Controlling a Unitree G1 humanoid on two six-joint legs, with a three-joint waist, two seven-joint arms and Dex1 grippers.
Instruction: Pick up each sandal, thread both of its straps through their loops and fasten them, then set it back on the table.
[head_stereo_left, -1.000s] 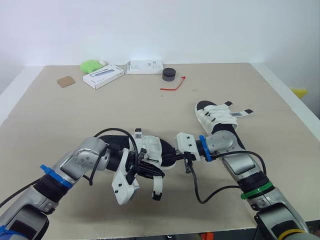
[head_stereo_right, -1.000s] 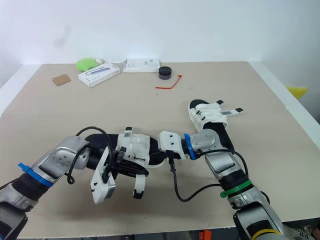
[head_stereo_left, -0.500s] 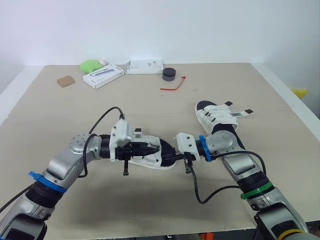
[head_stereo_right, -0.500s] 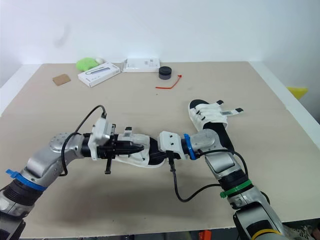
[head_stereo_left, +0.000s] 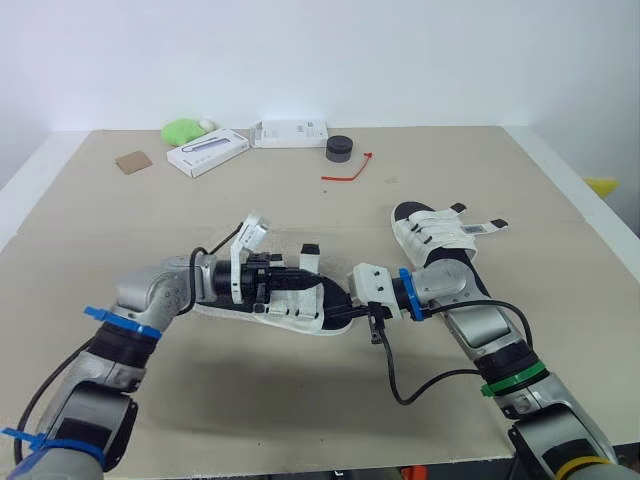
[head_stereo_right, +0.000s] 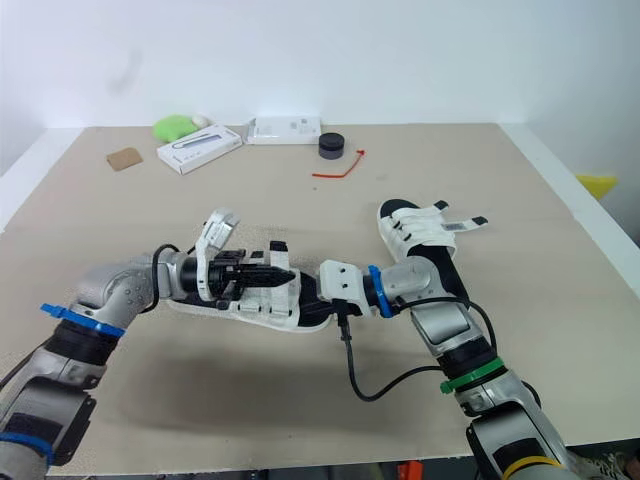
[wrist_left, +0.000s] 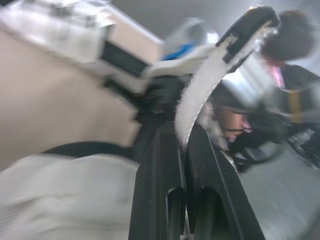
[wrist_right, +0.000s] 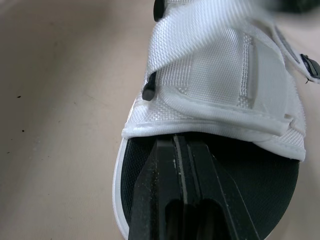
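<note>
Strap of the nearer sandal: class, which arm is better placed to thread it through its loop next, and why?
Left. The left pincer is shut on the white strap, holding it raised over the sandal; the right pincer rests shut on the sandal's end, steadying it.

The sandal (wrist_right: 220, 75) is of white woven cloth with a matt black footbed (wrist_right: 250, 165). Its strap (wrist_left: 202, 87) looks fuzzy. The surface (head_stereo_left: 300, 210) is matt and smooth.

Beige surface (head_stereo_left: 300, 210); along its far edge lie a brown card (head_stereo_left: 131, 162), green cloth (head_stereo_left: 182, 131), white box (head_stereo_left: 207, 152), second white box (head_stereo_left: 289, 132), black tin (head_stereo_left: 339, 148); red tie (head_stereo_left: 347, 171) just beside the tin; sandal (head_stereo_left: 435, 240) at right, sole down.
</note>
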